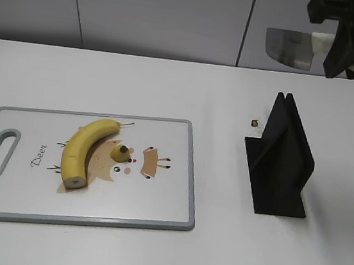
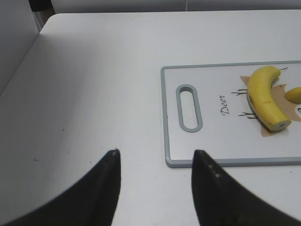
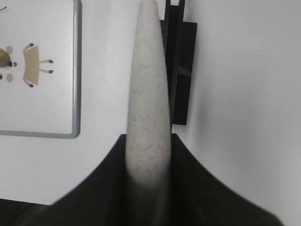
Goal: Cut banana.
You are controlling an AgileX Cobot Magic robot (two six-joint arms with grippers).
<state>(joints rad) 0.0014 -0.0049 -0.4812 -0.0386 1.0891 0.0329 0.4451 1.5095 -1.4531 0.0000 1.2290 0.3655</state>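
Note:
The banana [image 1: 84, 150] lies curved on the cutting board [image 1: 191, 173], its cut flat end toward the front. It also shows in the left wrist view [image 2: 263, 96]. My right gripper [image 1: 342, 46] is high at the back right, shut on a knife whose grey blade [image 1: 289, 49] points left. In the right wrist view the jaws [image 3: 148, 137] clamp the knife's pale speckled handle [image 3: 148, 84] above the black holder. My left gripper [image 2: 155, 153] is open and empty over bare table near the board's handle-end corner [image 2: 164, 117]; it is out of the exterior view.
A tiny yellow stub with a dark tip [image 1: 121, 152] lies on the board beside the banana. A black knife holder [image 1: 283, 158] stands right of the board, below the knife. A small dark scrap [image 1: 254, 122] lies on the table next to it.

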